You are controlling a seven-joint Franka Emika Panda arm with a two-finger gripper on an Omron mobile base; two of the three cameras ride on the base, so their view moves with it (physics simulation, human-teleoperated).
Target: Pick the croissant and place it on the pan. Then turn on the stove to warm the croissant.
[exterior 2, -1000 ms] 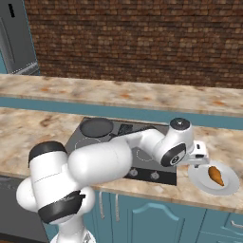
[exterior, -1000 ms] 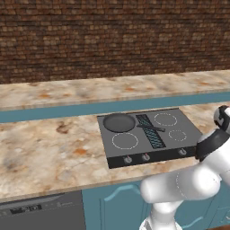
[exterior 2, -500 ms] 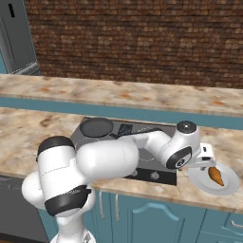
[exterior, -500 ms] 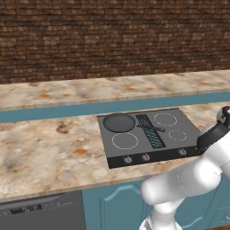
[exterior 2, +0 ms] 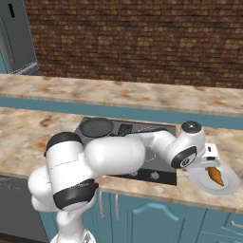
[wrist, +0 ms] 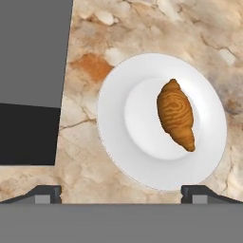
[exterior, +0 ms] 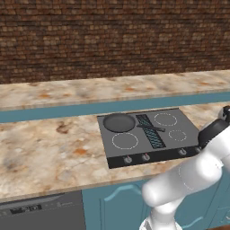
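Your hand view has the croissant (wrist: 176, 114) on a white plate (wrist: 118, 142) on the marbled surface (wrist: 156, 28), fingers (wrist: 47, 193) spread wide and empty — the left base view adds the pan (exterior: 119, 122) on the stove (exterior: 148, 134).

croissant (wrist: 176, 113) on plate (wrist: 118, 142), right of stove (exterior 2: 163, 166); pan (exterior: 119, 122) on stove's rear-left burner
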